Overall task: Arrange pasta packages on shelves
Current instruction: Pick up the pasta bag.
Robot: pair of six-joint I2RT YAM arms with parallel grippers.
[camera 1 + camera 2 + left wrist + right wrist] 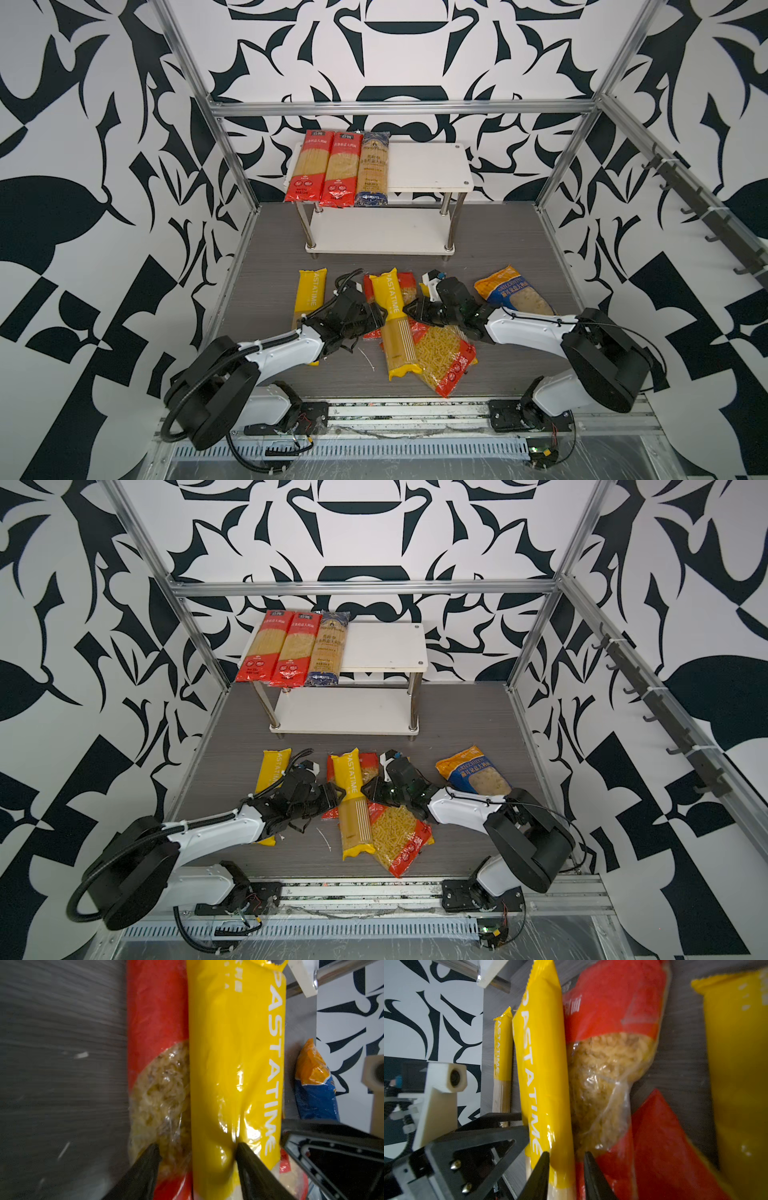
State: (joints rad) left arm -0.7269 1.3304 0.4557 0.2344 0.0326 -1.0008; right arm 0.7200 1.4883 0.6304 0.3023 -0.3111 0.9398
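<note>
Black-and-white patterned walls point(83, 166) close in a grey wood-grain tabletop point(270, 257), with the shelves point(428, 166) standing at its far end. Two red spaghetti packs point(305, 166) and a dark-blue spaghetti pack point(372, 170) lie side by side and touching on the left half of the upper board. They run front to back, and their near ends overhang the front edge. Packed this tightly, they leave the right half bare, probably for more long packs. The lower board point(382, 237) carries nothing.

Near the robot, a middle yellow PASTATIME pack point(392, 324) lies on top of two red fusilli bags point(444, 361), so it likely has to come off first. Both hands meet it from opposite sides near its middle.

In the left wrist view, the left hand point(197, 1145) has its jaws parted. One tip is over the clear window of a fusilli bag and the other dimples the yellow film. In the right wrist view, the right hand point(566, 1153) is also released, with a narrower gap. One tip is on the pack and the other just past its edge, over red plastic. Neither hand clamps the pack.

Approaching from both sides looks meant to steady a long, slippery pack that would slide on the bags beneath.

A second yellow pack point(309, 291) lies partly under the left arm. A blue-orange bag point(513, 293) sits apart on the right.
</note>
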